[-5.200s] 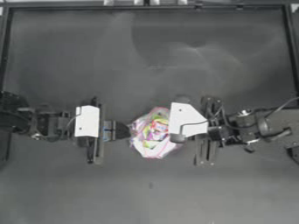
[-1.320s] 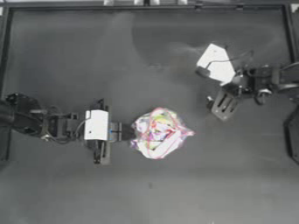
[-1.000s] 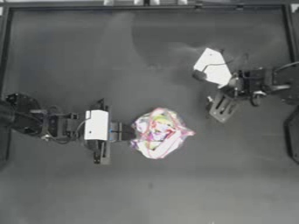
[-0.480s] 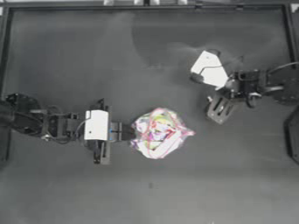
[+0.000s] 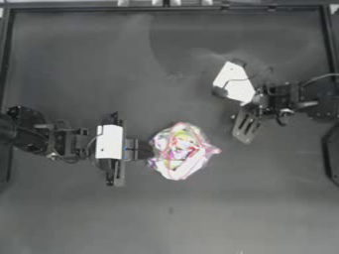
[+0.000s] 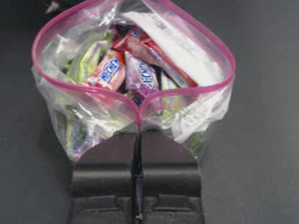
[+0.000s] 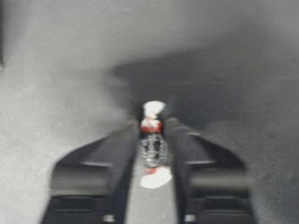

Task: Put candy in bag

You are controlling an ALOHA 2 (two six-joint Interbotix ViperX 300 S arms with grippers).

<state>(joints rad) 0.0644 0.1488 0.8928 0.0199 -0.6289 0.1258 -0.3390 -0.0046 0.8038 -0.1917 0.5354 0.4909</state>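
The bag [image 5: 180, 151], clear plastic with a pink zip strip, lies at the table's middle with multicoloured sweets inside. In the left wrist view the bag [image 6: 134, 65] has its mouth spread wide open. My left gripper [image 5: 143, 149] is at the bag's left edge, and its jaws [image 6: 139, 129] are shut on the zip strip. My right gripper [image 5: 244, 133] hovers up and to the right of the bag, apart from it. In the right wrist view it [image 7: 153, 124] is shut on the candy [image 7: 153, 146], a small red and white wrapped sweet. The candy does not show in the top view.
The dark table [image 5: 79, 64] has a raised rim along the top and sides. The right arm's white wrist block [image 5: 233, 82] sits above its gripper. Bare tabletop lies between the bag and the right gripper.
Five seconds ago the right gripper was at the bag's right edge; it then went up and right. Over the last second it has drifted slightly down and left. Left arm and bag are still.
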